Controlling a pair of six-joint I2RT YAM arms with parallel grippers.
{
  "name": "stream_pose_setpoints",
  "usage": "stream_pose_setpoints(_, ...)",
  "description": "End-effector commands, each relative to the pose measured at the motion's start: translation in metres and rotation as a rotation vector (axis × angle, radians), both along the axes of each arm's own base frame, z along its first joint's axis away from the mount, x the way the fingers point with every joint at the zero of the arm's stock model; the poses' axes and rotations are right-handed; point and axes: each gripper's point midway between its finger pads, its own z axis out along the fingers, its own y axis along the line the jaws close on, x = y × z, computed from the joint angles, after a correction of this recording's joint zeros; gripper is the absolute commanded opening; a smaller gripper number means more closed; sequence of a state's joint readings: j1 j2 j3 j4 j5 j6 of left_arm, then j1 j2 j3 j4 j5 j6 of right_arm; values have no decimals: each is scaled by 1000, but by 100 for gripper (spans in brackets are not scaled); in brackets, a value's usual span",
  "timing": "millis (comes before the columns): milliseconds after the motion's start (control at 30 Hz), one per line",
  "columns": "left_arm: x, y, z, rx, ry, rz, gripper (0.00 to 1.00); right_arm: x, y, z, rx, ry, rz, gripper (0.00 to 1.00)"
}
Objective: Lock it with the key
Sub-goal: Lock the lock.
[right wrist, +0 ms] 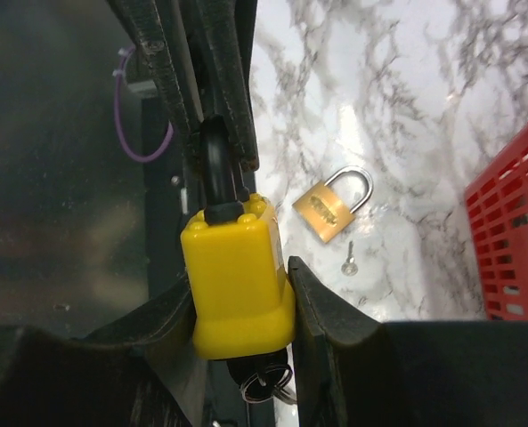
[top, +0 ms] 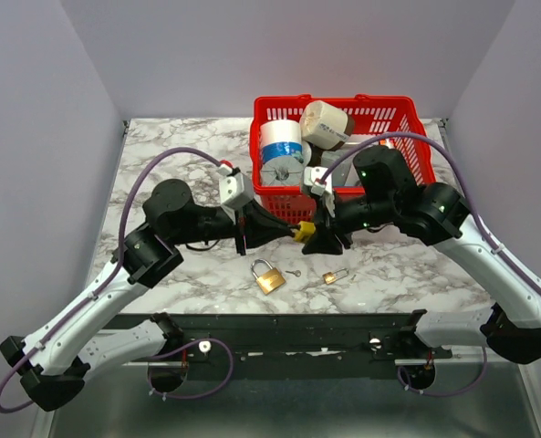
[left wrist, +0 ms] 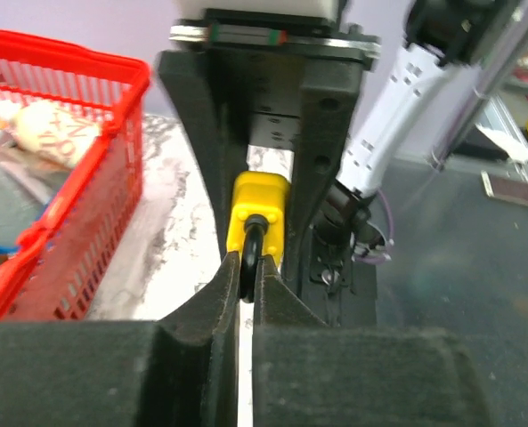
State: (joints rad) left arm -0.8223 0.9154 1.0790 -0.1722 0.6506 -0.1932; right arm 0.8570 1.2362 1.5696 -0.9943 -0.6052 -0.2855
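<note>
Yellow padlock point(right wrist: 234, 271) is clamped between right gripper point(right wrist: 242, 294) jaws; its shackle point(right wrist: 215, 165), straight ahead, is pinched by left gripper point(left wrist: 248, 274) jaws; key point(right wrist: 264, 384) noted beneath.

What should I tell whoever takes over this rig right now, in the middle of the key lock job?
The left hand is shut on the black shackle of the yellow padlock.
The right hand is shut on the padlock's body.
The lock hangs off the table between the arms, in front of the red basket.
A key ring shows under the body; key seating cannot be told.
The larger brass padlock, small key and smaller brass padlock lie on the marble.
Done: the lock is lifted and braced.
Left: probably turning the key; locking is unconfirmed.
</note>
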Motion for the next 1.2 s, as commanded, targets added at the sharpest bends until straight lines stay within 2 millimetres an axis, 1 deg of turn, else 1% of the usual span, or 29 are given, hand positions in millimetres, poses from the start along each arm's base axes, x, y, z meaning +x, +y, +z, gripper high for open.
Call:
stream_pose_setpoints(0,32,15,11,-33,137,106,35,32,40,73,294,-211,-36,1)
stream_pose_setpoints(33,36,19,18,-49,139,125,40,34,40,72,291,-206,-54,1)
stream_pose_setpoints(67,36,23,28,-71,153,136,51,39,39,72,294,-198,-82,1)
stream_pose_setpoints(100,36,27,35,-86,151,145,56,46,36,73,292,-203,-125,1)
stream_pose_setpoints(133,41,32,42,-106,150,176,60,51,35,73,293,-203,-150,1)
stream_pose_setpoints(167,43,36,49,-126,152,197,66,57,35,76,309,-205,-184,1)
stream_pose_setpoints(233,48,42,63,-175,177,238,69,69,30,78,320,-230,-255,1)
stream_pose_setpoints(267,57,47,70,-207,187,293,74,74,31,84,346,-252,-278,1)
stream_pose_setpoints(300,58,49,75,-240,243,307,75,81,27,84,349,-264,-325,1)
stream_pose_setpoints(333,65,53,81,-270,250,335,75,86,27,86,360,-277,-347,1)
stream_pose_setpoints(367,72,56,86,-301,278,375,79,90,28,92,388,-296,-361,1)
stream_pose_setpoints(400,78,58,88,-323,313,403,80,94,29,92,392,-302,-381,1)
stream_pose_setpoints(433,79,60,95,-373,366,402,81,98,31,92,393,-305,-392,1)
stream_pose_setpoints(467,84,61,91,-389,398,415,87,102,33,95,404,-312,-402,1)
stream_pose_setpoints(500,86,61,92,-409,418,414,91,106,34,97,406,-318,-412,1)
stream_pose_setpoints(567,91,58,88,-426,499,415,95,117,38,98,393,-330,-441,1)
stream_pose_setpoints(600,98,55,81,-422,545,432,96,121,39,99,393,-333,-451,1)
stream_pose_setpoints(667,105,54,71,-430,635,458,96,128,42,100,388,-348,-469,1)
stream_pose_setpoints(733,112,53,67,-446,676,476,96,132,42,101,387,-359,-488,1)
stream_pose_setpoints(833,119,52,65,-472,720,491,93,136,48,100,382,-377,-500,1)
stream_pose_setpoints(867,121,52,63,-470,730,501,90,136,49,102,389,-384,-503,1)
stream_pose_setpoints(933,126,53,55,-465,758,533,88,136,52,102,391,-392,-506,1)
stream_pose_setpoints(967,130,54,52,-471,764,553,86,136,54,103,400,-395,-502,1)
stream_pose_setpoints(1000,131,54,46,-460,785,565,85,133,57,104,404,-395,-493,1)
stream_pose_setpoints(1067,132,55,42,-461,802,572,82,133,62,102,402,-398,-488,1)
stream_pose_setpoints(1133,130,53,41,-462,813,557,79,133,67,99,393,-402,-491,1)
stream_pose_setpoints(1167,130,52,39,-459,817,555,75,134,68,99,396,-404,-494,1)
